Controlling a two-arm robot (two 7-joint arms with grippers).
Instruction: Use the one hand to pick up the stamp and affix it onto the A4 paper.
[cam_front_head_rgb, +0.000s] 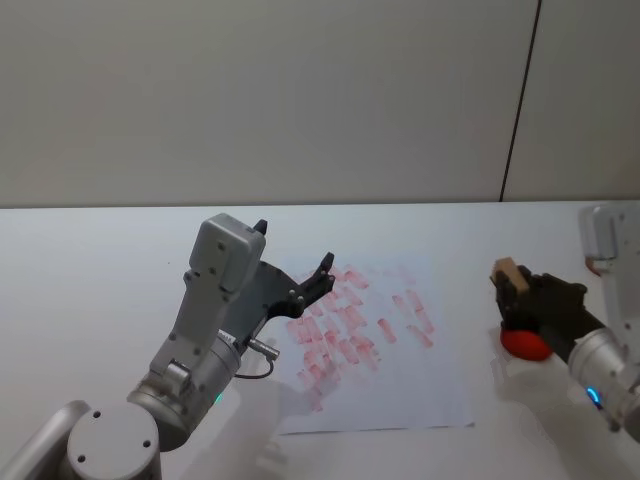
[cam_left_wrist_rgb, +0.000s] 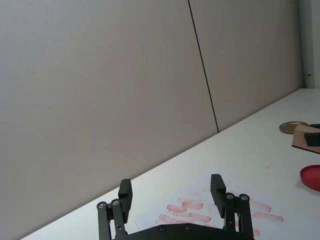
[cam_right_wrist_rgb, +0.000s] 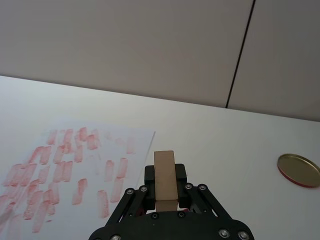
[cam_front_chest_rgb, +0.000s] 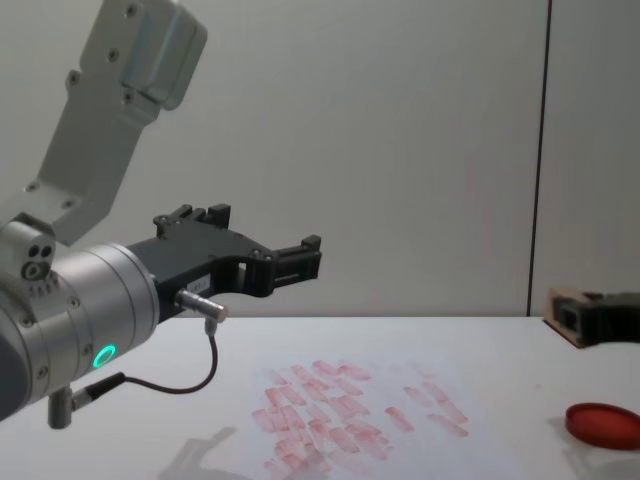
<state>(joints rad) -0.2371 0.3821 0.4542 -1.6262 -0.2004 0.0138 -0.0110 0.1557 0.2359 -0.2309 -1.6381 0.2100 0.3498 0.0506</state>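
Wooden stamp (cam_front_head_rgb: 507, 272) is pinched between the fingers of the right gripper (cam_front_head_rgb: 515, 287). It is held clear of the table, off the right edge of the A4 paper (cam_front_head_rgb: 400, 395) and above the red ink pad (cam_front_head_rgb: 525, 344) lying beside that sheet. Left gripper (cam_front_head_rgb: 293, 246) is held raised over the paper's left edge, fingers spread, nothing between them.

In the head view, the right gripper (cam_front_head_rgb: 517, 288) covers the far part of the red ink pad (cam_front_head_rgb: 524, 346) near the table's right edge, and its fingers hide the lower end of the stamp (cam_front_head_rgb: 506, 272). The left gripper (cam_front_head_rgb: 294, 243) covers the far-left corner of the A4 paper (cam_front_head_rgb: 400, 385). In the chest view, the right edge cuts off the pad and the right gripper — only a tan sliver of the stamp shows.
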